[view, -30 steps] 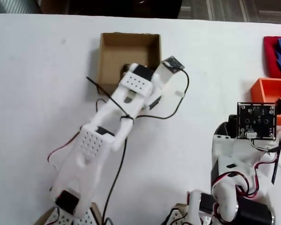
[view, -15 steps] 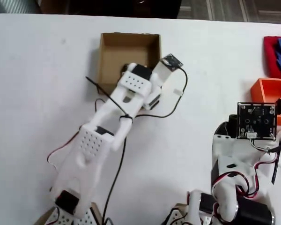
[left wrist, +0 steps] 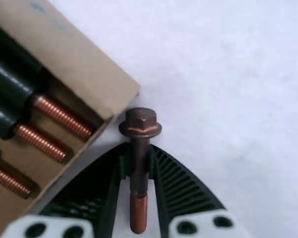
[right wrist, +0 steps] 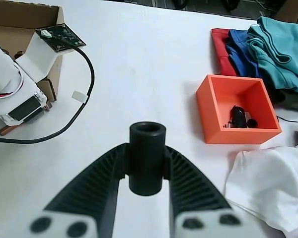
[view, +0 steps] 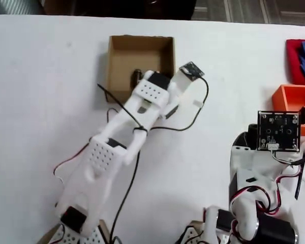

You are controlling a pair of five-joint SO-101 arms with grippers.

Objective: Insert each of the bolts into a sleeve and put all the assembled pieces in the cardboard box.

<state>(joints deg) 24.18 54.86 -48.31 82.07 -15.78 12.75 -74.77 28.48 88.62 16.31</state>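
Bolt (left wrist: 140, 124): copper-coloured, hex head; shank clamped between the closed fingers of the left gripper (left wrist: 139, 154), head past the tips, just outside the box's corner.
Sleeve (right wrist: 147, 134): black tube, upright, bore up; pinched between the fingers of the right gripper (right wrist: 147, 154).
Box (view: 141, 51): open cardboard; holds assembled pieces (left wrist: 37, 116), seemingly three, partly cut off.
Left arm (view: 137, 109): stretched diagonally over the table (view: 234, 76), wrist at the box's near right corner.
Right arm (view: 256, 173): folded back near its base, well apart from the box.
Bin (right wrist: 237, 106): orange, beside folded clothes (right wrist: 258, 44).
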